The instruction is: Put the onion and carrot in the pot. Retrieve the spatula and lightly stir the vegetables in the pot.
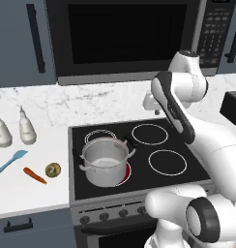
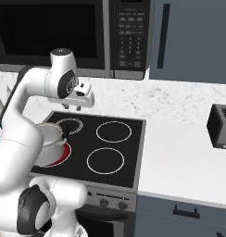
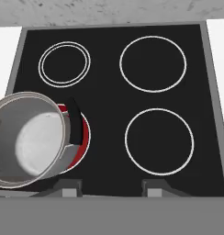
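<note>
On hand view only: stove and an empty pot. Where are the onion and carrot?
Observer: Both lie on the counter left of the stove. The onion is nearest the stove edge, and the carrot is just left of it.
Operator: Spatula?
Observer: Same counter. The spatula lies further left, behind the carrot, with its head end nearer the stove.
Operator: Anything else there?
Observer: Two white bottles stand behind the spatula, by the wall.
</note>
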You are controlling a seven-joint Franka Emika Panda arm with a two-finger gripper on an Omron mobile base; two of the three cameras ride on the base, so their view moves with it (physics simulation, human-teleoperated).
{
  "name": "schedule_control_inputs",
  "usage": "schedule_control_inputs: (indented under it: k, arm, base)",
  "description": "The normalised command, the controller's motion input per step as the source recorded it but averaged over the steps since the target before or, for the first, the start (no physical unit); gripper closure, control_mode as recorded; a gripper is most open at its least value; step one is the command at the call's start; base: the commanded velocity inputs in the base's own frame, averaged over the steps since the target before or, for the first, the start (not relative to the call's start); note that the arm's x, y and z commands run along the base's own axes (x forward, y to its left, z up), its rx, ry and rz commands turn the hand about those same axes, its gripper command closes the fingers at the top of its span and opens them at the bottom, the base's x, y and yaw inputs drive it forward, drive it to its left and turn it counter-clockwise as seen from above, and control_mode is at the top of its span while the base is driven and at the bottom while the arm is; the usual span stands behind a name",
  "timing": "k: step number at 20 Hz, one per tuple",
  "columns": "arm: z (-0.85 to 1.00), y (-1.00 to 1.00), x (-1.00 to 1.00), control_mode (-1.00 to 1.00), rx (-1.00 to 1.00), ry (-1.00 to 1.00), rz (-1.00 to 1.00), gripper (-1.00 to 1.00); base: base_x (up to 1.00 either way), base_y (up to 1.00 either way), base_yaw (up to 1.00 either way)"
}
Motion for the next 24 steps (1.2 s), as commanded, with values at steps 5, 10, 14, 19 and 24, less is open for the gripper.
schedule_control_inputs:
  k: [5, 10, 14, 19, 24]
  arm:
    - [-0.02, 0.26, -0.35, -1.0, -0.01, -0.04, 0.03, -1.0]
    - [-0.02, 0.5, -0.49, -1.0, -0.01, -0.02, 0.06, -1.0]
    - [0.0, 0.46, -0.43, -1.0, -0.01, -0.03, 0.02, -1.0]
    - [0.0, 0.47, -0.39, -1.0, 0.0, -0.01, 0.01, -1.0]
    - [0.0, 0.25, -0.25, -1.0, 0.0, 0.0, 0.0, -1.0]
  base:
    - [0.0, 0.0, 0.0]
    - [0.0, 0.0, 0.0]
    - [0.0, 0.0, 0.0]
    - [0.0, 0.0, 0.0]
    - [0.0, 0.0, 0.0]
